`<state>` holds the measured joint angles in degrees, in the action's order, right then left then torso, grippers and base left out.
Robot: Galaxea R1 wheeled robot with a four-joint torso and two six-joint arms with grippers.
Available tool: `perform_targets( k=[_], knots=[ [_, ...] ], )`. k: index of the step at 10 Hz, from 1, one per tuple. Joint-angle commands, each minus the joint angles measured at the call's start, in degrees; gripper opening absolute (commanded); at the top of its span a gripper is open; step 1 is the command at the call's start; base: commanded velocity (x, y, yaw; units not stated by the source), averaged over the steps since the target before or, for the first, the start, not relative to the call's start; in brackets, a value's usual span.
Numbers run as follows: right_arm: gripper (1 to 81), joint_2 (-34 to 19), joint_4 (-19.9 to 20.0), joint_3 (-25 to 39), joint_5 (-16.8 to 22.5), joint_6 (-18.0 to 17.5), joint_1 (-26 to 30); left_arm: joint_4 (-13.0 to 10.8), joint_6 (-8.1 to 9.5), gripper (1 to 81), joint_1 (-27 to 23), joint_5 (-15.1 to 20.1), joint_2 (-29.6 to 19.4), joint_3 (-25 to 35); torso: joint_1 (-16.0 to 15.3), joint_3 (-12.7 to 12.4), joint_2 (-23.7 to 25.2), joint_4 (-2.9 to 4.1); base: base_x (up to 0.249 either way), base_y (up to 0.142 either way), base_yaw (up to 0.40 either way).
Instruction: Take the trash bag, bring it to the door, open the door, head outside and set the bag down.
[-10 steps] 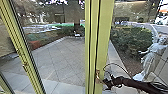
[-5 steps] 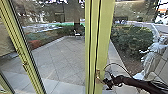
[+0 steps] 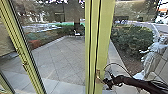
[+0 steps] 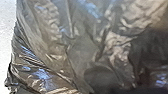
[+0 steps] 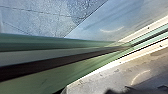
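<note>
In the head view my right gripper [image 3: 107, 82] reaches in from the right, close by the metal handle [image 3: 98, 75] on the yellow-green door frame [image 3: 103, 37]. Whether it touches the handle I cannot tell. The door's green frame [image 5: 50, 45] runs across the right wrist view, above a pale sill [image 5: 100, 75]. Crinkled dark plastic of the trash bag [image 4: 57, 50] lies large before the left wrist camera. How the left gripper stands against the bag is hidden.
Beyond the glass lies a paved yard [image 3: 60, 57] edged by planting beds. A green bush [image 3: 132, 40] and a pale statue [image 3: 152, 57] stand at the right. Another yellow-green frame [image 3: 23, 50] slants down at the left.
The head view shifted slightly in the first half second, so the camera moved a little. My right gripper stays beside the door handle.
</note>
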<state>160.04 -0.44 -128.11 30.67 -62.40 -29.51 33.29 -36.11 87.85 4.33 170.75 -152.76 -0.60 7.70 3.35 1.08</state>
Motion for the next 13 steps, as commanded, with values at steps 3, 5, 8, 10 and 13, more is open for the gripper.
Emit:
perform_targets(
  k=[3, 5, 8, 10, 13],
  knots=[
    [81.1, 0.22, -3.52, 1.38, 2.11, -0.97, 4.50, 1.51, -0.10, 1.0, -1.66, 5.34, -0.76, 0.27, -0.02, 0.05, -0.02, 0.00, 0.000, 0.000, 0.000],
    [81.1, 0.22, -3.52, 1.47, 2.02, -0.97, 4.59, 1.51, -0.10, 1.0, -1.66, 5.34, -0.85, 0.27, -0.05, 0.07, -0.05, 0.00, 0.000, 0.000, 0.000],
    [81.1, -0.04, -3.60, 1.64, 2.03, -0.88, 4.76, 1.60, -0.19, 1.0, -1.66, 5.34, -0.76, 0.36, -0.07, 0.09, -0.05, 0.00, 0.022, 0.000, 0.000],
    [81.1, -0.39, -3.60, 2.17, 2.02, -0.97, 5.03, 1.60, -0.10, 1.0, -1.66, 5.34, -0.76, 0.36, 0.02, 0.07, -0.02, 0.00, 0.070, 0.000, 0.000],
    [81.1, -1.01, -3.60, 2.61, 2.02, -0.97, 5.38, 1.51, -0.10, 1.0, -1.66, 5.34, -0.76, 0.44, 0.09, 0.07, 0.02, 0.00, 0.070, 0.000, 0.000]
  ],
)
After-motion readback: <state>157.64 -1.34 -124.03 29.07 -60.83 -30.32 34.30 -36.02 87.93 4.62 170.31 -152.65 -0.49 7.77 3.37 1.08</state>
